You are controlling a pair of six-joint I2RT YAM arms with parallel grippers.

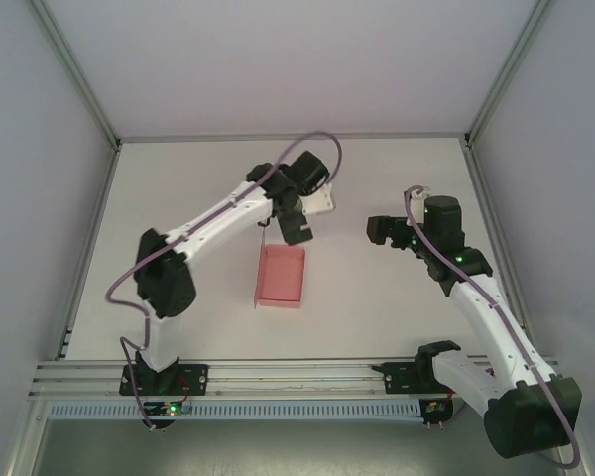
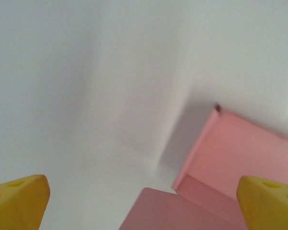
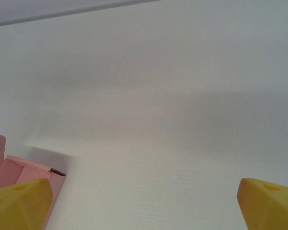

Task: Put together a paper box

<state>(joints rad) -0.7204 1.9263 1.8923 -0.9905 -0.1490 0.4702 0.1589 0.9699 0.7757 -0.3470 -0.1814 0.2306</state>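
Top external: the pink paper box lies near the middle of the white desk, with one wall raised along its left edge. The left claw hangs just beyond the box's far edge. The right claw is well apart, to the box's right.

Left wrist: the left claw is spread wide, its yellow fingertips gripping nothing. The box lies below.

Right wrist: the right claw is likewise spread wide and empty. The box corner sits at lower left.
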